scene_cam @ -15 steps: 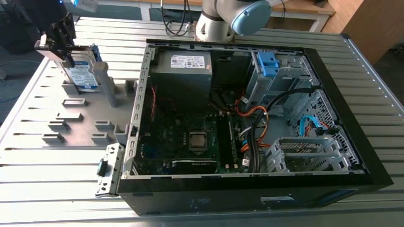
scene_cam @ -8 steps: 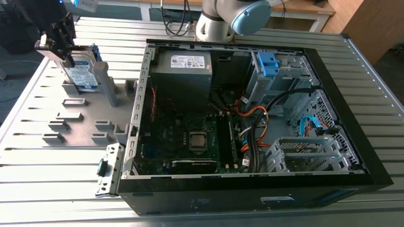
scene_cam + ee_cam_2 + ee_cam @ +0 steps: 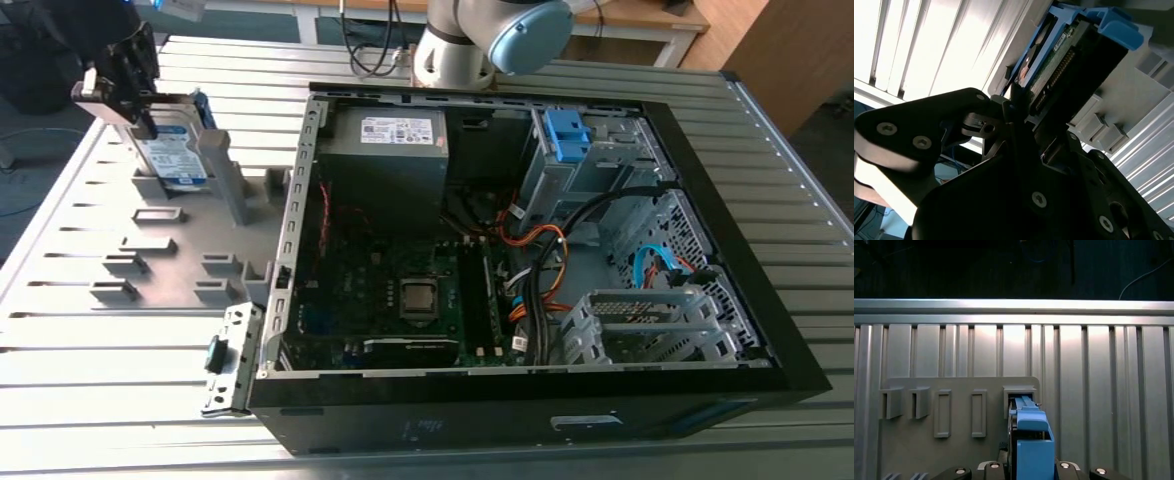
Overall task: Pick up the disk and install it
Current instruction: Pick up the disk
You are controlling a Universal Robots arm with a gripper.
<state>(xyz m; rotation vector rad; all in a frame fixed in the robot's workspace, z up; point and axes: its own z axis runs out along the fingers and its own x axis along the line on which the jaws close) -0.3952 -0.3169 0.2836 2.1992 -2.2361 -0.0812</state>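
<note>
Ribbed aluminium desk (image 3: pixel 94 420) carries, nearest in the exterior view, an open computer case (image 3: pixel 534 425). Beyond it, toward that view's left, lies a grey slotted holder plate (image 3: pixel 174 250). Farther back, the claw (image 3: pixel 134 105) is closed on the disk (image 3: pixel 174 155), which stands upright over the plate's far end.

The blue-framed silver disk (image 3: pixel 174 157) stands on edge at the grey rack (image 3: pixel 174 262).
</note>
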